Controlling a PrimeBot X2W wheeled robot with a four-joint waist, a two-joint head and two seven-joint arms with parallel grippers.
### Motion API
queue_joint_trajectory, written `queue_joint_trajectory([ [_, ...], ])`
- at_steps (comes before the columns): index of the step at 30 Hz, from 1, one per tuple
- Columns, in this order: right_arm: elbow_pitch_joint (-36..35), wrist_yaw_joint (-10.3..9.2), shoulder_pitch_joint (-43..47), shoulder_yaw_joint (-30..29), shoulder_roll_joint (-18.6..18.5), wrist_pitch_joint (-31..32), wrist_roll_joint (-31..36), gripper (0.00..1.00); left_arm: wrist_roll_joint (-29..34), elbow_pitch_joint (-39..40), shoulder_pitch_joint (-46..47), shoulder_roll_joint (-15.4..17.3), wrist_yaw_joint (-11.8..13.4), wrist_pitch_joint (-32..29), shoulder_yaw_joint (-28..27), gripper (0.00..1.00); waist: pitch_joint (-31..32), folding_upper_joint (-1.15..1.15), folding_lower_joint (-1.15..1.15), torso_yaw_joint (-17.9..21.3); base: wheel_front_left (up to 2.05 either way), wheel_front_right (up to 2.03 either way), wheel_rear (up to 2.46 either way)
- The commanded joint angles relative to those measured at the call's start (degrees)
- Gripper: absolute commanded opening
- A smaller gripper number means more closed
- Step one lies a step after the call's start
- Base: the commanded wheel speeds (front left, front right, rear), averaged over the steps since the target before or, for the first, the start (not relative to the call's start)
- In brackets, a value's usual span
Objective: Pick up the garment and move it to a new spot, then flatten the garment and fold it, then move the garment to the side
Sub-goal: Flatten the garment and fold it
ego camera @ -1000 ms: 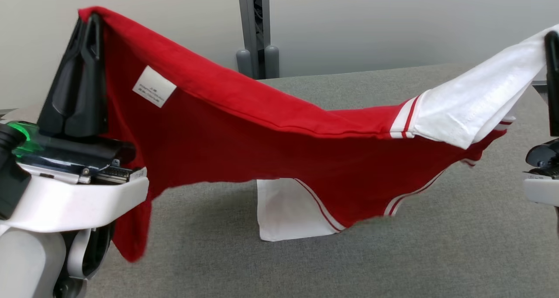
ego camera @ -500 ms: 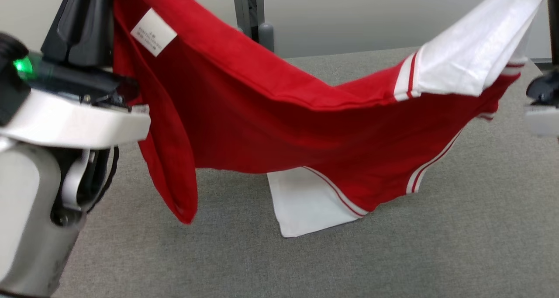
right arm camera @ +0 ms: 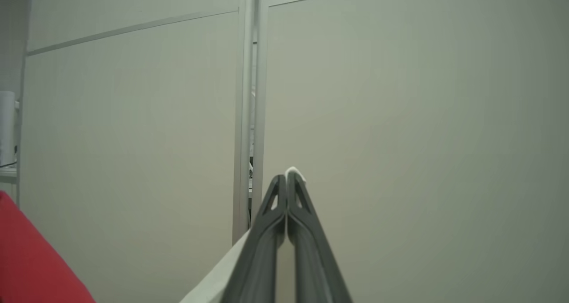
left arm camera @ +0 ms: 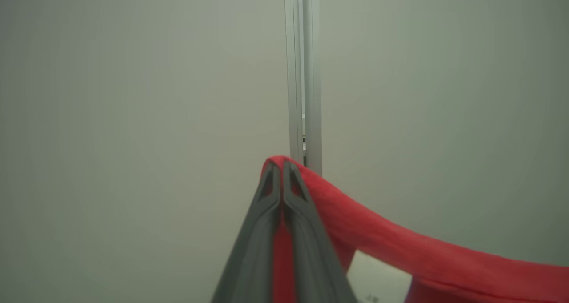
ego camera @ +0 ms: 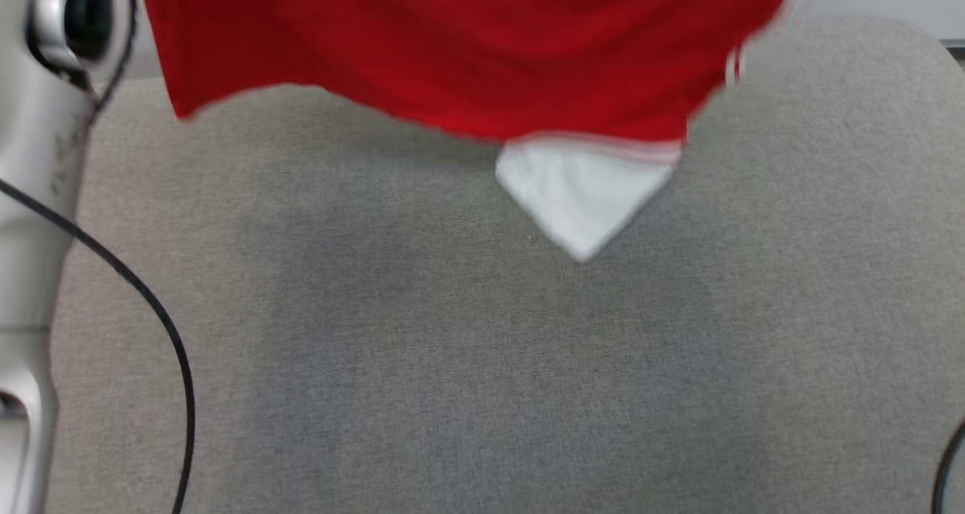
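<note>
Lifted higher above the grey table (ego camera: 482, 393), the red and white garment (ego camera: 452, 47) hangs stretched between both arms, its white sleeve (ego camera: 582, 190) pointing down; the left gripper (left arm camera: 282, 164) is pinching a red edge, the right gripper (right arm camera: 287, 177) a white edge, both pressed tight

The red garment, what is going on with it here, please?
The robot holds the garment up in the air over the grey table, one gripper at each end. The left gripper is shut on a red edge, the right gripper on a white edge. A white corner of the cloth hangs lowest; whether it touches the table is unclear. The garment is not yet flattened or folded.
</note>
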State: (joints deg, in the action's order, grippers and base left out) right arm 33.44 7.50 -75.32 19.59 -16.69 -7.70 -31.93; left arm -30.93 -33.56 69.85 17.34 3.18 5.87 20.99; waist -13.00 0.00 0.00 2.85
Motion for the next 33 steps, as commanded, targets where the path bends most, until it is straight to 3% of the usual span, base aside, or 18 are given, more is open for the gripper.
queue_joint_trajectory([
  [1,3.3,-0.01,-3.7,0.3,0.5,-2.1,-0.8,0.00,-0.4,-3.4,3.1,-0.3,-0.9,1.3,-0.5,0.00,-0.7,0.00,0.00,0.8,0.00,0.00,0.00],
  [8,17.1,0.00,-15.1,4.3,5.4,-7.0,-0.9,0.00,0.6,-17.4,12.6,-1.5,-4.7,5.7,0.4,0.00,-2.8,0.00,0.00,1.5,0.00,0.00,0.00],
  [17,24.6,0.00,-15.8,10.1,7.5,-7.2,-5.4,0.00,-2.3,-28.3,14.1,-3.8,-8.9,6.2,0.3,0.00,-5.4,0.00,0.00,1.5,0.00,0.00,0.00],
  [23,24.1,0.00,-8.3,14.1,5.9,-4.9,-13.0,0.00,-5.2,-32.7,8.4,-6.7,-10.3,6.2,0.5,0.00,-7.0,0.00,0.00,0.4,0.00,0.00,0.00],
  [26,21.5,0.00,-0.3,15.7,4.6,-5.1,-18.1,0.00,-5.1,-33.0,2.8,-7.9,-10.6,8.0,1.6,0.00,-6.4,0.00,0.00,-0.1,0.00,0.00,0.00],
  [33,11.2,0.00,21.0,19.8,1.5,-7.2,-26.0,0.00,-3.3,-25.4,-13.3,-7.7,-10.5,9.2,1.4,0.00,-5.1,0.00,0.00,0.4,0.00,0.00,0.00],
])
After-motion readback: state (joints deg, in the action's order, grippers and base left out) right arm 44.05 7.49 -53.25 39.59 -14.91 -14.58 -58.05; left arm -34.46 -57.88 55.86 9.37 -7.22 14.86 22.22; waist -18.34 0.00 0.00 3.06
